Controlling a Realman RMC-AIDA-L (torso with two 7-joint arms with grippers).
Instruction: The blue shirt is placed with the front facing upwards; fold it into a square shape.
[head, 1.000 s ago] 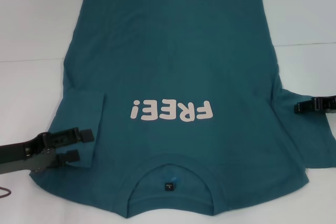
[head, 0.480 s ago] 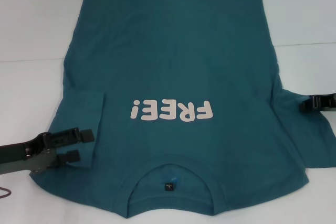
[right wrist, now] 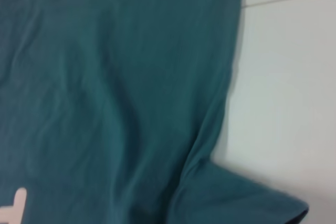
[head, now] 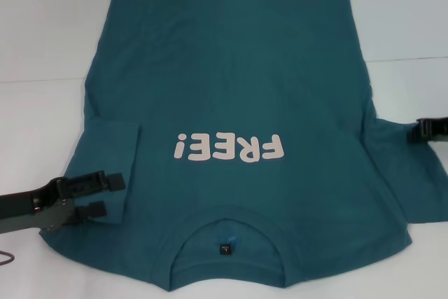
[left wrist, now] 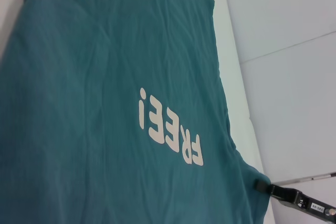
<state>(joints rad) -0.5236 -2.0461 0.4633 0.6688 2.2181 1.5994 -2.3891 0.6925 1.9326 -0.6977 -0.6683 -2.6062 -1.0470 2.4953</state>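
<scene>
Two tools flank one large dark teal-blue short-sleeved cotton shirt, which lies flat and face up on the white bench, its pale pinkish "FREE!" print reading upside down in the head view. The ribbed round collar sits at 6 o'clock, nearest the robot, and the hem at 12 o'clock. The sleeve at 9 o'clock is folded inward over the body; the sleeve at 3 o'clock spreads outward on the bench.

The left tool rests at about 8 o'clock over the folded sleeve's edge, its two black fingers parted with a clear gap between them and no cloth pinched.

The right tool is at 3 o'clock, at the outer sleeve's edge. Only its tip shows, but it is nearly shut, closing on the cloth.
</scene>
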